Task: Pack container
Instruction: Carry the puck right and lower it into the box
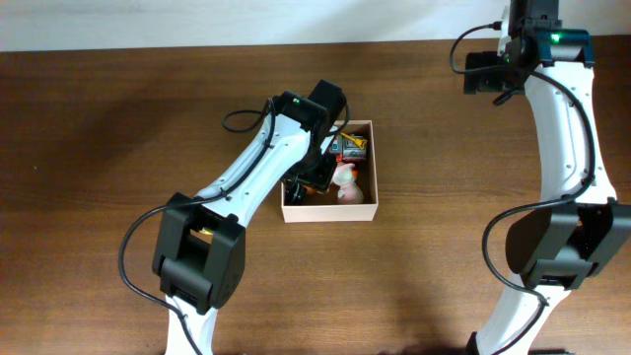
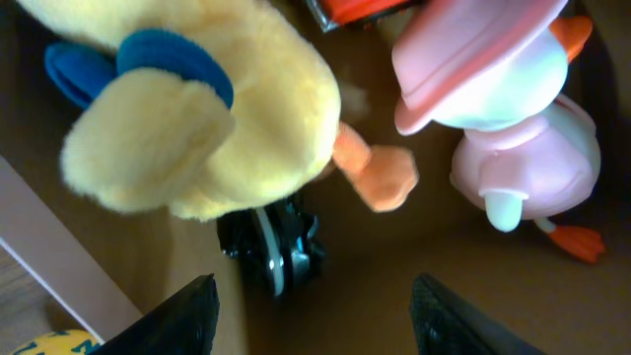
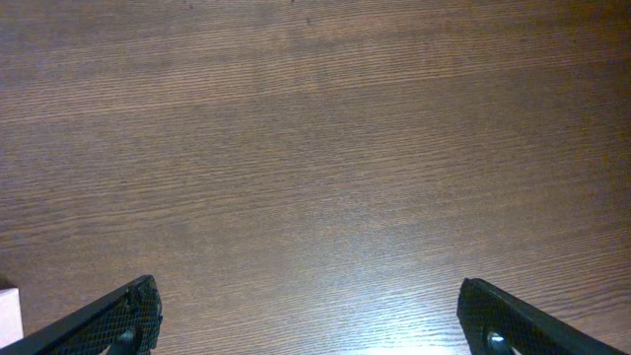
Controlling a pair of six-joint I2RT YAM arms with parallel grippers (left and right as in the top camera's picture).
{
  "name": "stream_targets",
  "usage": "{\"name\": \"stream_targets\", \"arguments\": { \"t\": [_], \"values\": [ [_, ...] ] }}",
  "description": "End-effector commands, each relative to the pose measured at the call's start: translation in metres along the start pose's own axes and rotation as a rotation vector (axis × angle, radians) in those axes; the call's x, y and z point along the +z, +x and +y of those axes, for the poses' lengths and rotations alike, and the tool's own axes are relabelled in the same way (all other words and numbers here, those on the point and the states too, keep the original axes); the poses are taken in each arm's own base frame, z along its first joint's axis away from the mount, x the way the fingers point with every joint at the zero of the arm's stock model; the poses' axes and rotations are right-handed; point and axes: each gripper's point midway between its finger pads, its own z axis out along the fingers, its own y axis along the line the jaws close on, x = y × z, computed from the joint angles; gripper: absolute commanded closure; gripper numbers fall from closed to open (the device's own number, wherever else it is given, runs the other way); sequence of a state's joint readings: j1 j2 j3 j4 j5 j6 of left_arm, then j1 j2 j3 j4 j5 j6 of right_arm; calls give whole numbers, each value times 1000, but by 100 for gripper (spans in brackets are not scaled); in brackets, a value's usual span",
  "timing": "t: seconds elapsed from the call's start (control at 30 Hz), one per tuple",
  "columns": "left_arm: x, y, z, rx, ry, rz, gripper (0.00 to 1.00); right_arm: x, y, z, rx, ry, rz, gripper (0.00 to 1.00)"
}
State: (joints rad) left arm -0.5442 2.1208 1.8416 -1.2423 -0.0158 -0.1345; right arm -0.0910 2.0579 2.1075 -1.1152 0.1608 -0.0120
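The container (image 1: 329,210), a shallow white-walled box with a tan inside, sits mid-table. In it lie a pink-and-white duck toy (image 1: 345,180), a red-and-silver toy (image 1: 352,150) and other small toys. My left gripper (image 1: 314,177) hangs over the box's left half, open and empty. The left wrist view shows its fingers (image 2: 315,316) spread above the box floor, with a yellow plush duck (image 2: 187,99), a small black toy (image 2: 276,247) and the pink duck toy (image 2: 513,128) ahead. My right gripper (image 3: 306,316) is open and empty over bare table at the far right.
The left arm (image 1: 256,168) crosses the box's left wall and hides part of its contents. A bit of a yellow object (image 2: 54,343) lies outside the box's left wall. The right arm (image 1: 567,128) stands along the table's right side.
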Motion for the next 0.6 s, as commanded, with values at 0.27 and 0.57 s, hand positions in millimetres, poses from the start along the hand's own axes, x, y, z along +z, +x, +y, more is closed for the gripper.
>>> {"name": "stream_targets", "arguments": {
  "t": [0.27, 0.57],
  "values": [
    [-39, -43, 12, -1, -79, -170, 61, -24, -11, -8, 9, 17, -59, 1],
    [-53, -84, 31, -48, -121, -328, 88, -24, -11, -8, 9, 17, -59, 1]
  ]
}}
